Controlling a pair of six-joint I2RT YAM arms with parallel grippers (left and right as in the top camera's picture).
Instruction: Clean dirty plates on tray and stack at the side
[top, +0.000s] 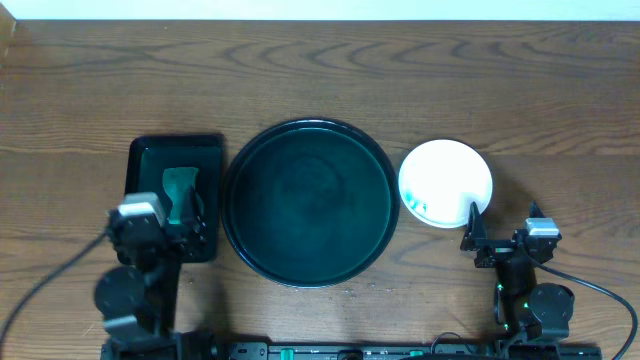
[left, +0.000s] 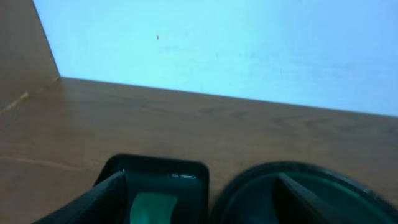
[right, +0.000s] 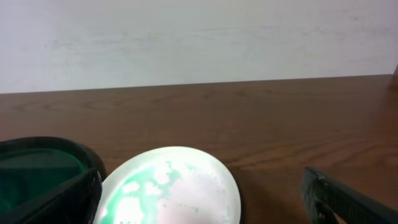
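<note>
The large round dark tray (top: 305, 205) lies in the middle of the table with nothing on it; its rim shows in the left wrist view (left: 311, 169) and the right wrist view (right: 37, 144). A white plate (top: 445, 180) with teal-green smears sits on the table just right of the tray, and I cannot tell whether others lie under it. It also shows in the right wrist view (right: 174, 186). My right gripper (top: 503, 228) (right: 200, 186) is open and empty, low and just in front of the plate. My left gripper (top: 183, 215) (left: 200, 186) is open and empty over the near end of the small rectangular tray.
A small rectangular dark tray (top: 140, 160) (left: 186, 167) with a green sponge (top: 180, 187) (left: 152, 208) stands left of the round tray. Bare wooden table runs behind everything to a pale wall.
</note>
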